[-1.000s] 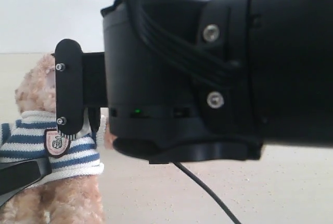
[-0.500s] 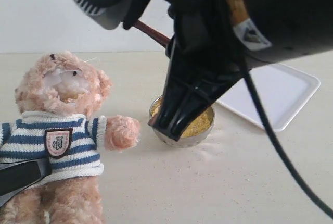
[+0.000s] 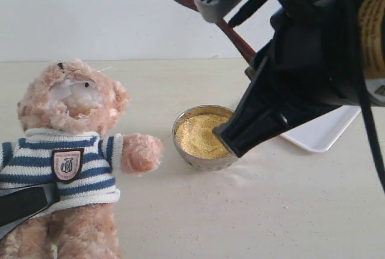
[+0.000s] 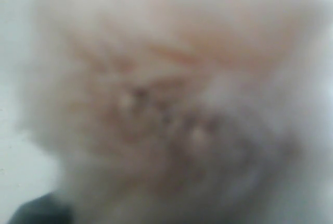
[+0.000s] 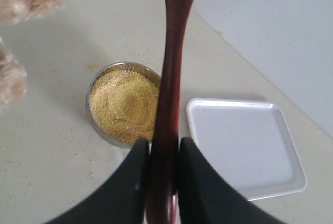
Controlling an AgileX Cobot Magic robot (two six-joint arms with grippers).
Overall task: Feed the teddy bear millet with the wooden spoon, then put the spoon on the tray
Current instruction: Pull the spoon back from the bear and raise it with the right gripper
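The teddy bear (image 3: pixel 66 150) sits at the left in its striped sweater; its fur (image 4: pixel 166 99) fills the blurred left wrist view. One black finger of my left gripper (image 3: pixel 24 202) lies pressed across its waist. At the centre stands the metal bowl (image 3: pixel 183 150) heaped with millet (image 3: pixel 201 134). My right gripper (image 5: pixel 161 143) is shut on the handle of the wooden spoon (image 5: pixel 171 62), held high above the bowl (image 5: pixel 99 130) and the tray (image 5: pixel 244 146). The spoon (image 3: pixel 237 38) slants up to the left. The tray (image 3: pixel 319 135) is mostly hidden behind the right arm.
The bulky black right arm (image 3: pixel 301 78) fills the upper right of the exterior view. Spilled grains (image 3: pixel 240 174) dot the beige table beside the bowl. A bear paw (image 3: pixel 141 152) reaches toward the bowl. A pale wall stands behind the table.
The right arm, which blocked the exterior view a second ago, has swung up and to the right with the spoon, uncovering the bowl and part of the tray. The bear has not moved.
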